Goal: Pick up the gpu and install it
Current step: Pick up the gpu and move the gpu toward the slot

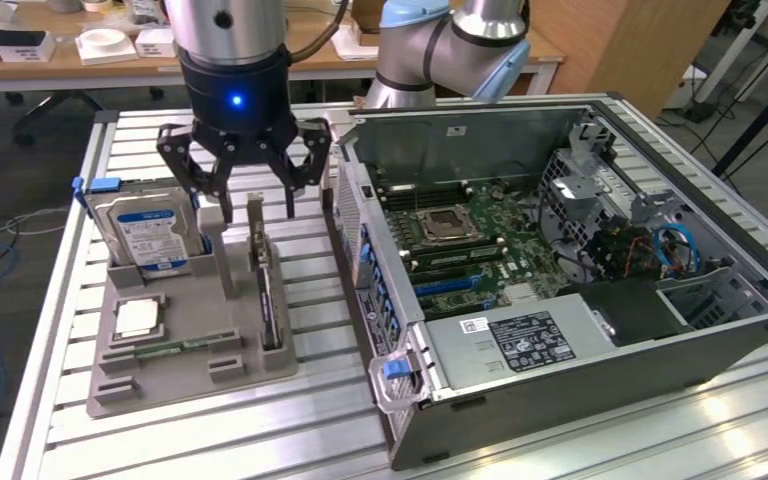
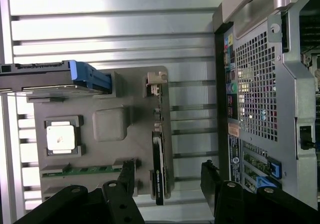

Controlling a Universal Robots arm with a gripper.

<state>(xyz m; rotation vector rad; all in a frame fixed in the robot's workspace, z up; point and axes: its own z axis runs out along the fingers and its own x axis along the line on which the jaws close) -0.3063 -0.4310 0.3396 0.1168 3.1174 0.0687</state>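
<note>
Gripper (image 1: 257,207) spread to the full, nothing held. Poised just above the gpu (image 1: 267,290), over its middle. From the wrist view, same gripper (image 2: 168,176) with one black finger (image 2: 126,176) on each side of the gpu (image 2: 158,171), card in the gap between. Hard to tell whether either fingertip touches the card; apparently just apart.

Standing on edge in a slot of the gray holder tray (image 1: 171,385), along the tray side nearest the computer case (image 1: 558,400): the gpu, not yet lifted.

On the same tray (image 2: 112,124): a hard drive (image 1: 144,230) with blue-white label, upright at the far end toward the exterior view's left; a processor chip (image 1: 137,318) lying flat in its recess; a narrow green memory stick (image 1: 177,347) just beside that, toward the near end.

On the exterior view's right, case lying on its side on the slatted aluminium table (image 1: 291,430), side panel off, motherboard (image 1: 504,235) exposed.
</note>
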